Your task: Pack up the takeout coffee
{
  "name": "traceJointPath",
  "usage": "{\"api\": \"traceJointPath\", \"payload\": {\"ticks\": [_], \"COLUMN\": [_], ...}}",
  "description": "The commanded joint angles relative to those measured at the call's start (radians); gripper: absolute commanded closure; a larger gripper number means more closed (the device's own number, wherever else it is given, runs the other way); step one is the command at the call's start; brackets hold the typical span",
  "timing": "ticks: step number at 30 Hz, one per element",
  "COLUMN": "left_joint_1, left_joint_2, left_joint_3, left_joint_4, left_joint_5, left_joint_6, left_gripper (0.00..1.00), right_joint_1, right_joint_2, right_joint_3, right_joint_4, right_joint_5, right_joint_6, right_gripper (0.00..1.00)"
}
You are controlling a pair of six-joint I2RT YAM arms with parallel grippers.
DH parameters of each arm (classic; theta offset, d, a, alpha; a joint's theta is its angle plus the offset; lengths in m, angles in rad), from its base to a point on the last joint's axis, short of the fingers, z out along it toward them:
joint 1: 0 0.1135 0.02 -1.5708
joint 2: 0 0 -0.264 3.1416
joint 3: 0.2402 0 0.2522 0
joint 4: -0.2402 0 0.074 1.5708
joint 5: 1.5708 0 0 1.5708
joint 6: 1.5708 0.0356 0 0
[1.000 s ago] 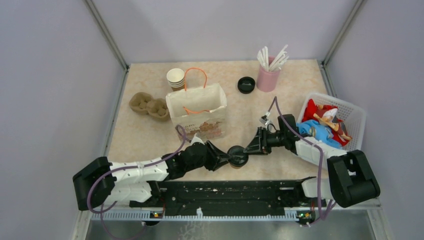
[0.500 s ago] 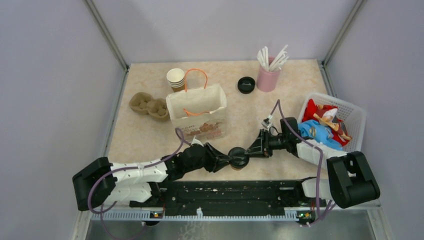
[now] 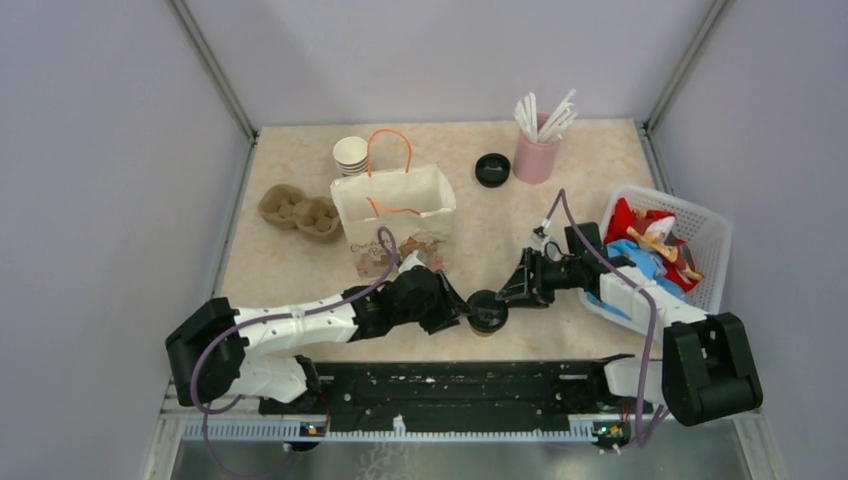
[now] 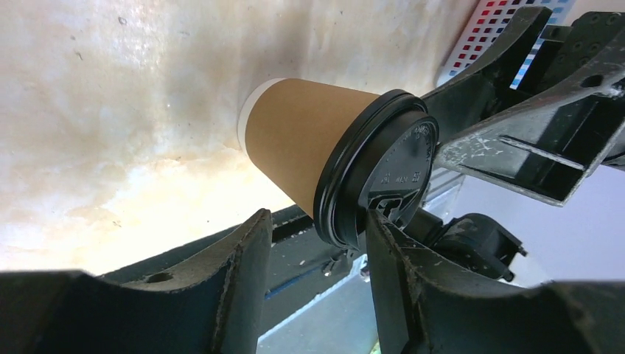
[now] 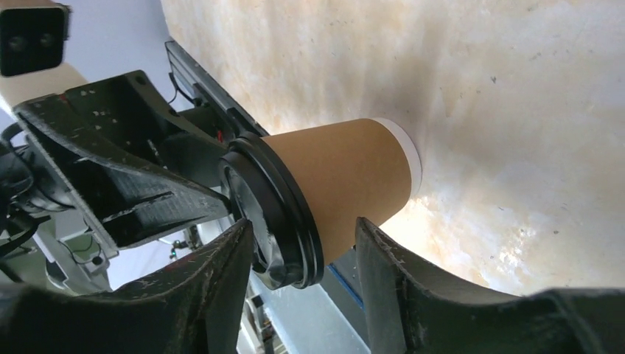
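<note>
We find the coffee [image 3: 487,312] standing upright with its lid [image 4: 390,169] on, low on the table [image 3: 290,270] near the front edge. It sits between the two grippers and well apart from the bag [image 3: 395,215]. The left gripper [image 4: 313,228] reaches in from the left, fingers spread around the lid with a gap showing on one side. The right gripper [image 5: 304,236] straddles the coffee from the right, fingers close against it; we cannot tell whether they pinch. We judge the step to be securing the coffee for pickup. Next, one gripper should close on the paper wall below the lid while the other backs clear, then carry it level to the bag's open mouth.
</note>
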Motion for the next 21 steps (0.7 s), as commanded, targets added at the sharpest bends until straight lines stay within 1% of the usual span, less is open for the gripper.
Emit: {"api": "traceJointPath", "payload": {"ticks": [1,4,6,8,10,12,14,17,21], "left_joint_1": [0.013,0.013,0.013,0.013,0.013,0.013,0.012,0.012,0.013], "left_joint_2": [0.036,0.036,0.021,-0.002,-0.031,-0.057,-0.083,-0.11,-0.111], "left_joint_3": [0.04,0.057,0.058,0.055,0.051,0.043,0.029,-0.005,-0.038], "left_joint_4": [-0.131,-0.141,-0.136,-0.128,-0.124,-0.114,-0.089,-0.029,0.069], "left_joint_5": [-0.045,-0.049,-0.052,-0.053,-0.052,-0.043,-0.03,-0.006,0.049], "left_joint_6": [0.124,0.146,0.161,0.171,0.179,0.184,0.188,0.183,0.191], "left_gripper": [0.44,0.43,0.38,0.32,0.22,0.14,0.08,0.03,0.02], "right_joint_1": [-0.004,-0.004,-0.004,0.0,0.009,0.031,0.058,0.112,0.195], "right_joint_2": [0.006,-0.037,-0.078,-0.125,-0.184,-0.258,-0.351,-0.446,-0.463], "right_joint_3": [0.007,-0.021,-0.05,-0.1,-0.141,-0.17,-0.2,-0.248,-0.266], "right_joint_4": [-0.036,-0.037,-0.031,0.019,0.056,0.059,0.072,0.114,0.12], "right_joint_5": [0.017,0.036,0.073,0.095,0.144,0.231,0.312,0.419,0.497], "right_joint_6": [-0.032,0.007,0.078,0.173,0.28,0.38,0.487,0.643,0.722], "right_gripper": [0.5,0.56,0.63,0.65,0.65,0.64,0.62,0.61,0.6]}}
